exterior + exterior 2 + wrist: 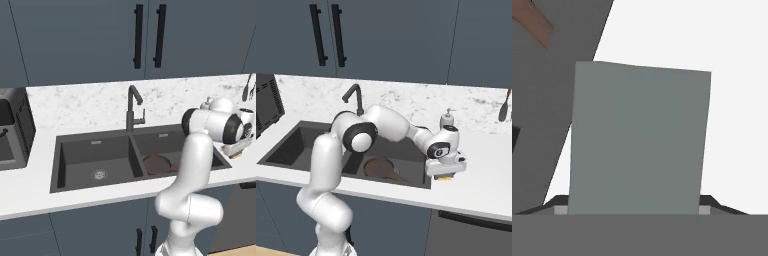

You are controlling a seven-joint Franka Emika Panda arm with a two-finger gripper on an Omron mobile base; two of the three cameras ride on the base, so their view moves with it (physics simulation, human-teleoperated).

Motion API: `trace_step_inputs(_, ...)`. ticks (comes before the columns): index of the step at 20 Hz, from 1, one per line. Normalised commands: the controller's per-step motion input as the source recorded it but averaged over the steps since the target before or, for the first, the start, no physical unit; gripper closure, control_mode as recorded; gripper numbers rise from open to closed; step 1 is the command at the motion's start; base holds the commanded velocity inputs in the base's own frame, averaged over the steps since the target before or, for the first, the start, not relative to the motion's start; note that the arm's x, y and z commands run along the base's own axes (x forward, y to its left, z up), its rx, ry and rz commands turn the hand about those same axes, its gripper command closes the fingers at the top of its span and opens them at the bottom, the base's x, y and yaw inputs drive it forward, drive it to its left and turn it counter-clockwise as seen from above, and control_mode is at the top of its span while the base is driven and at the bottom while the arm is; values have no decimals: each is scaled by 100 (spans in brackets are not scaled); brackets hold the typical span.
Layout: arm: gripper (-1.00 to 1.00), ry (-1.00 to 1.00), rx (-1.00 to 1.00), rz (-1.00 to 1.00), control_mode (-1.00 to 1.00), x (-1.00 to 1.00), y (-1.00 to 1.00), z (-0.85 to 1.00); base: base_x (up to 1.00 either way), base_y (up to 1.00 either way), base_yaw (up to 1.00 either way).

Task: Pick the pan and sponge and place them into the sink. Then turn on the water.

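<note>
The dark brown pan (157, 164) (379, 168) lies in the right basin of the dark grey sink (75, 155) (286, 145). The sponge (445, 177) (637, 140) rests on the white counter just right of the sink, with its yellow edge peeking out under the hand. My gripper (446, 172) (632, 210) points straight down over it. In the hand view the sponge's dark top spans the gap between the two fingertips, which press its sides. The tall dark faucet (132, 107) (353, 97) stands behind the divider, and no stream falls from it.
A white soap dispenser (448, 119) stands on the counter behind the hand. A dark utensil (504, 111) hangs at the far right wall. A dark appliance (12, 130) sits at the left end. Dark cabinets with black handles hang above.
</note>
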Motion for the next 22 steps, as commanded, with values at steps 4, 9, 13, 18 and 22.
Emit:
trace_step_inputs(4,100,0,0,7,-100,-2,97,57,0,0,0)
trace_step_inputs(9,100,4,0,11,-100,0,100,45,0,0,0)
trace_step_inputs(13,100,21,0,12,-100,13,100,4,0,0,0)
trace_step_inputs(18,100,15,0,8,-100,21,100,-13,0,0,0)
trace_step_inputs(22,100,2,0,4,-100,33,98,-40,0,0,0)
